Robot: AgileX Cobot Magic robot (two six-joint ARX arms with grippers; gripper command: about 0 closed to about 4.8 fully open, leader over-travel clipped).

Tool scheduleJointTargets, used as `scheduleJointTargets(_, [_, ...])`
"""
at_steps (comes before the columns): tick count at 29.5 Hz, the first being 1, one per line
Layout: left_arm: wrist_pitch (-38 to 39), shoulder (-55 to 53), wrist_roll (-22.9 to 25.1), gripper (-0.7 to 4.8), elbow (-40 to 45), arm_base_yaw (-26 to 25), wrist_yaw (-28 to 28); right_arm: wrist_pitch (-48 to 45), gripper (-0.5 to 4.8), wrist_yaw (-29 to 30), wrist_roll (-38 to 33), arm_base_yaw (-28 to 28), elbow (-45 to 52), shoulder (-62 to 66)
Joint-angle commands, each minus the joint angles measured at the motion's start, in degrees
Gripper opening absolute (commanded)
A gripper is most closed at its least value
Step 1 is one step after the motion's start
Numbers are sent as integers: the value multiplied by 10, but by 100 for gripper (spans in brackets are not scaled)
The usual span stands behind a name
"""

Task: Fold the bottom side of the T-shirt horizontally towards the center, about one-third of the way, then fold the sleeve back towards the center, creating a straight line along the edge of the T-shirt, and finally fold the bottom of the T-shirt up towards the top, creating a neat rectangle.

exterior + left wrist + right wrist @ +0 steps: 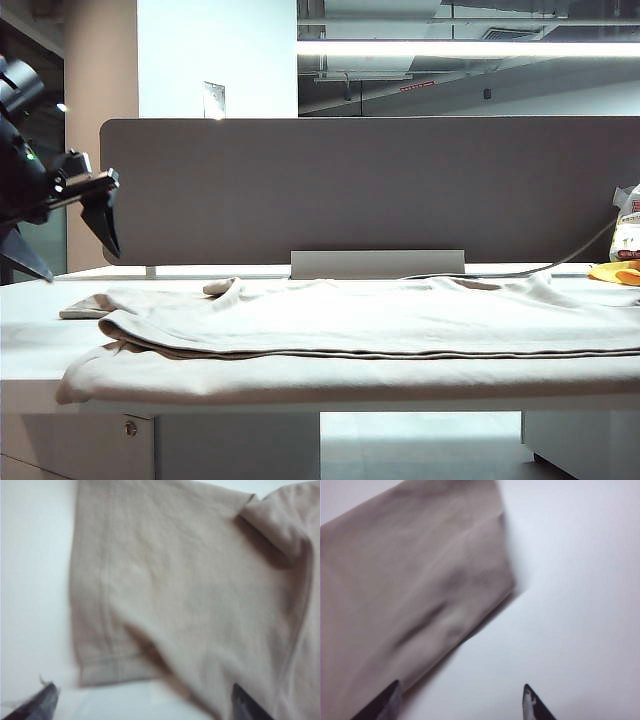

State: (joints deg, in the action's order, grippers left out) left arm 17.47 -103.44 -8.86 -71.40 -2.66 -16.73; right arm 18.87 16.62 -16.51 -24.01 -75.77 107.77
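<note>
The T-shirt (340, 320) is lying spread across the white bench (30, 340), nearly filling its width, with one long side already folded in over the body so that a doubled layer is showing along the near edge. The stitched hem of a sleeve is running beside bare bench in the left wrist view, and the sleeve (280, 525) is lying creased by it. In the right wrist view a corner of the cloth (410, 590) is lying flat on the bench. The left hand (75, 235) is hanging above the left end of the shirt, clear of the cloth, fingers spread wide and grasping nothing. The right hand (462, 702) is hovering over the cloth's edge, fingers parted and empty; the exterior view is not showing it. A grey partition (360, 190) is standing behind the bench, with a yellow-and-white packet (625, 245) at its far right end.
</note>
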Motion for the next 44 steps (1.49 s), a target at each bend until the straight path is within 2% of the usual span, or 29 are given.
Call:
scheduleJointTargets(1, [19,-30,3,457,-37,-1,0,10,306,2,7,-7,-24,21])
scheduleJointTargets(9, [26,-79,9,455,-93,-1,15,8,306,2,17,-12,-83,75])
scheduleJointTargets(12, [39,-100,9,423,-116,-1,15,20,306,2,17,-10,-116,102])
scheduleJointTargets(20, [56,-157,10,420,-166,-1,28,24,305,16,17,-6,-176,161])
scheduleJointTargets(23, [56,-175,14,377,-175,-1,30,11,305,13,17,1,-177,172])
scheduleJointTargets(25, [57,-185,14,322,-185,1,30,9,302,13,17,7,-180,174])
scheduleJointTargets(26, [56,-186,14,301,-185,3,30,9,288,13,17,7,-181,177])
scheduleJointTargets(27, [52,-187,21,242,-185,4,29,10,221,14,17,10,-184,179])
scheduleJointTargets(28, [51,-187,26,218,-185,7,26,9,198,14,17,12,-184,179])
scheduleJointTargets(29, [51,-187,31,166,-185,9,26,7,187,14,17,15,-184,179])
scheduleJointTargets(30, [49,-187,31,152,-185,10,26,6,187,14,17,16,-184,179])
scheduleJointTargets(31, [44,-187,31,125,-185,13,26,5,162,10,17,19,-184,179])
scheduleJointTargets(32, [42,-187,31,105,-185,13,25,5,132,11,17,19,-184,179])
scheduleJointTargets(33, [37,-187,32,53,-185,13,25,4,62,12,17,19,-184,179])
scheduleJointTargets(35, [32,-187,40,-3,-185,17,24,4,10,15,17,18,-184,179])
scheduleJointTargets(39, [21,-187,40,-6,-185,17,24,-4,-1,17,18,18,-184,179])
scheduleJointTargets(44, [31,-187,40,-6,-206,22,2,-11,-2,66,17,19,-203,179])
